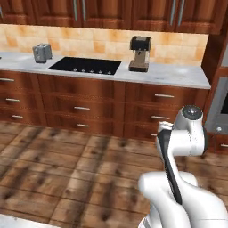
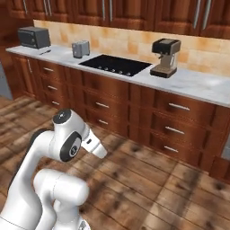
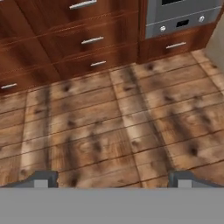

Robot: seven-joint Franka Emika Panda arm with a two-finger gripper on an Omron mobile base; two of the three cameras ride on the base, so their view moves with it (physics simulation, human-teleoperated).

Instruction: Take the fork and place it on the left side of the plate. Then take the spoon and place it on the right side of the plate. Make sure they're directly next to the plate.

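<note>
A small utensil lies on the counter by the microwave; the plate is out of view. In the hand view my gripper (image 3: 112, 179) looks down at bare wooden floor (image 3: 109, 122). Its two dark fingertips (image 3: 41, 179) stand far apart at the bottom edge, open, with nothing between them. My white arm (image 1: 178, 178) rises folded at the lower right of the left base view, and the arm (image 2: 58, 152) is at the lower left of the right base view.
A grey counter (image 1: 178, 75) runs along the far wall over brown drawers (image 1: 80, 107). On it stand a toaster (image 1: 42, 52), a black cooktop (image 1: 84, 65) and a coffee machine (image 1: 139, 54). A microwave (image 2: 33, 37) sits far left. A steel oven (image 3: 183, 17) is at the right.
</note>
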